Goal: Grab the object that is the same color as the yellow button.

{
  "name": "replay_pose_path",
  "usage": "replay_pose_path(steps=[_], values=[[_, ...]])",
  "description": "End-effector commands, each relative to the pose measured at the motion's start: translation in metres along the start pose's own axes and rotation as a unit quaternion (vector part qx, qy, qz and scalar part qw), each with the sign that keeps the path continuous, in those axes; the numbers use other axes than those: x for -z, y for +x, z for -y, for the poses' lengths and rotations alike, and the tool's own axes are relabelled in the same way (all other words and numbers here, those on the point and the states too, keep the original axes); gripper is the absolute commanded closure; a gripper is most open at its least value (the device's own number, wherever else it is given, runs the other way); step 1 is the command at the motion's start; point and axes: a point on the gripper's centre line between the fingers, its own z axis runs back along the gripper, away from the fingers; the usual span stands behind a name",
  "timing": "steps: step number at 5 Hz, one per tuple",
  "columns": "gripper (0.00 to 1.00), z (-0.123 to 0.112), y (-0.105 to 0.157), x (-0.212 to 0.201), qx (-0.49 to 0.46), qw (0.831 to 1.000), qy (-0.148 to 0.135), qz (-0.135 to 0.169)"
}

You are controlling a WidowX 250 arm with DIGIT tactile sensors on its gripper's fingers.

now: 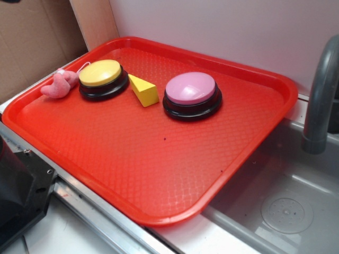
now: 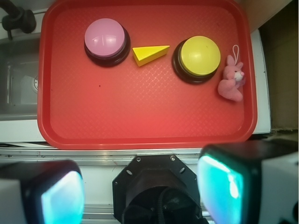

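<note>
In the wrist view the gripper (image 2: 140,191) sat nearest the camera, its two teal-lit fingers (image 2: 63,198) spread wide apart at the bottom corners of the picture, with nothing between them but the black mount and a strip of white and metal countertop. Beyond the jaws lay the near rim of the red tray (image 2: 140,142), then a broad bare stretch of its textured floor. Farther ahead, well apart from the jaws and roughly in line with the gap between them, the yellow wedge (image 2: 149,54) rested flat on the tray, its narrow tip pointing toward the yellow button (image 2: 200,57). That button stood just beside the wedge, ahead of the jaws on the same side as the pink plush rabbit (image 2: 231,79). On the wedge's other side stood the pink button (image 2: 106,41). Off the tray, beyond that flank, a grey sink (image 2: 18,79) and its dark faucet (image 2: 18,19) showed.
</note>
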Motion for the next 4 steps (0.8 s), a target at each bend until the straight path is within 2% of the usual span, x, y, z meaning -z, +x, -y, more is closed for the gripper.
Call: replay_pose_path(steps=[1, 2, 3, 4], values=[[0.0, 0.0, 0.0, 0.0, 0.0, 1.0, 0.0, 0.0], [0.0, -0.001, 0.021, 0.01, -0.05, 0.999, -0.019, -0.012], [0.0, -0.007, 0.042, 0.019, -0.137, 0.987, -0.084, -0.023], [0.0, -0.012, 0.062, 0.034, -0.242, 0.964, -0.109, -0.023]])
